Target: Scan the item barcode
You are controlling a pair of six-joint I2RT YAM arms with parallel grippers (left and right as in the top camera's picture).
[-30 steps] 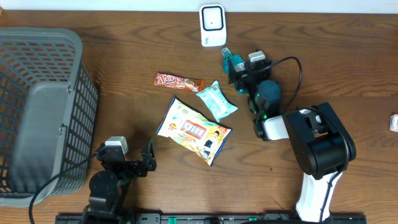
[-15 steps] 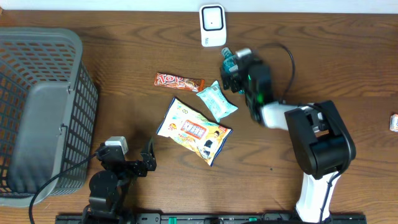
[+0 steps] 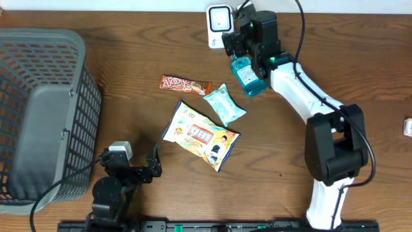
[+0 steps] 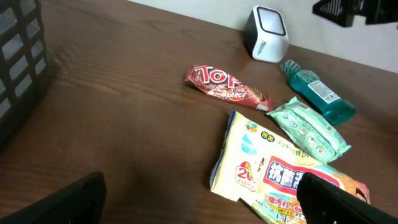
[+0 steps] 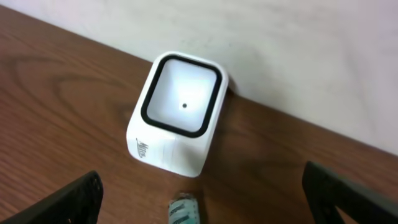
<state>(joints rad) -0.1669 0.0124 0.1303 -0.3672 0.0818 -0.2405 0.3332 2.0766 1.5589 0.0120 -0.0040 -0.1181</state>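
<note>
I see one basket [image 3: 45,40] at the desk's [image 3: 360,77] left edge | left gripper [image 4: 199,200] at near edge, jaws apart | mid-desk: one chocolate bar [image 3: 185,84], one green pack [image 3: 224,104], one large pack [image 3: 201,135] | far edge: one scanner [image 3: 219,26], one mouthwash bottle [image 3: 247,74] lying just beside it, cap end under my right gripper [image 3: 237,40], jaws apart | only the right wrist view shows the cap between the fingers [image 5: 68,199]

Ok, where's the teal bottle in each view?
Overhead: teal bottle, top centre, below right of the scanner.
Left wrist: upper right, right of the scanner.
Right wrist: only its cap, bottom edge, under the scanner.
Shared landmark: the white scanner.
</note>
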